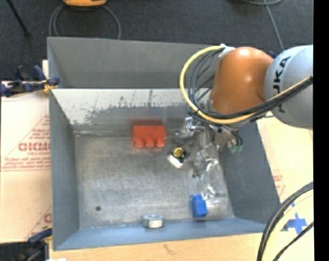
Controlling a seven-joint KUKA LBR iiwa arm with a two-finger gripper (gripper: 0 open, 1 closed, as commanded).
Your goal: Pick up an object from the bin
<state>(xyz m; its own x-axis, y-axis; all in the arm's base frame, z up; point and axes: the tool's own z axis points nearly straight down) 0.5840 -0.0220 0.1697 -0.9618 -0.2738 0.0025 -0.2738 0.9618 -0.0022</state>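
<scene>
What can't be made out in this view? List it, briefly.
All in the camera view:
The small black, yellow and white thing beside the gripper: too small to identify.
Right back corner of the bin: hidden by the orange cover.
The silver disc at the front wall: too small to tell its kind.

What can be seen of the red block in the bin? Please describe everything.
The red block is an orange-red, plastic-looking piece with three rounded lobes along its near edge. It lies flat on the bin floor, near the back wall. Nothing touches it; the small black-and-yellow thing lies apart to its right.
</scene>
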